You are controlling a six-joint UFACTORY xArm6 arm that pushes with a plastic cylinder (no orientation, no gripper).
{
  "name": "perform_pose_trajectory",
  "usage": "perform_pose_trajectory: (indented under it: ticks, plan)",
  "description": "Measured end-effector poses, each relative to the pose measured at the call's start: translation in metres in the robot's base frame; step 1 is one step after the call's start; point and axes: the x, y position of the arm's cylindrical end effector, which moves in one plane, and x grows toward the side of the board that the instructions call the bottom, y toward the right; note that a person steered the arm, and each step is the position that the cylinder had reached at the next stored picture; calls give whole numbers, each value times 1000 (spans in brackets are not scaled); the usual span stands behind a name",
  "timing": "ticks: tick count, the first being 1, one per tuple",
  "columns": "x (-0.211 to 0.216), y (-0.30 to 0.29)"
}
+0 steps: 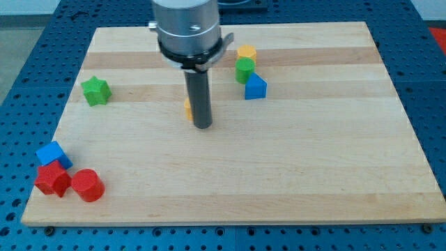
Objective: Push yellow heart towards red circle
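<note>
The yellow heart (188, 108) is mostly hidden behind my rod near the board's middle; only a yellow sliver shows at the rod's left side. My tip (202, 126) rests on the board just to the right of and below that sliver, touching or nearly touching it. The red circle (88, 185) stands at the view's bottom left, far from the tip.
A red block (53, 179) and a blue block (53, 155) sit next to the red circle. A green star (96, 90) lies at the left. A yellow block (246, 53), a green block (244, 70) and a blue block (255, 86) cluster at the top right of the middle. The wooden board (313, 160) ends near the red blocks.
</note>
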Motion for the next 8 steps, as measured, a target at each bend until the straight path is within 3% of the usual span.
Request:
perform_pose_trajectory:
  ticks: [1,2,4,7,8]
  plan:
    - [-8,27]
    - [-28,17]
    - [-33,-65]
    - [-48,-105]
    - [-34,-143]
